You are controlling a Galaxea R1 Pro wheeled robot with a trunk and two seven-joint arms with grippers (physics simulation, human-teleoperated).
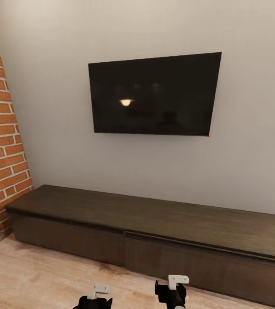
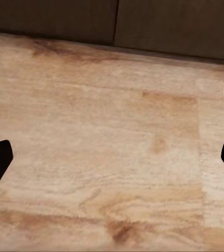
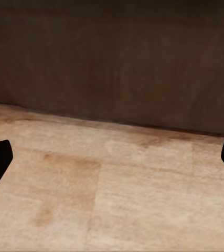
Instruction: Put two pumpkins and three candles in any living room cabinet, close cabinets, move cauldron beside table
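The cabinet (image 1: 154, 240) lies long and shut straight ahead of my grippers. My right gripper (image 1: 173, 288) is nearer. Both are spread apart, holding nothing.

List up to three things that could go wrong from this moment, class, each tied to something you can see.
1. The cabinet has flat, handle-less fronts, so an end effector may struggle to find a grip and slip off.
2. Both the left end effector and right end effector hang low over the wooden floor close to the cabinet; driving forward could knock them against it.
3. Raising an arm carelessly might strike the wall-mounted TV.
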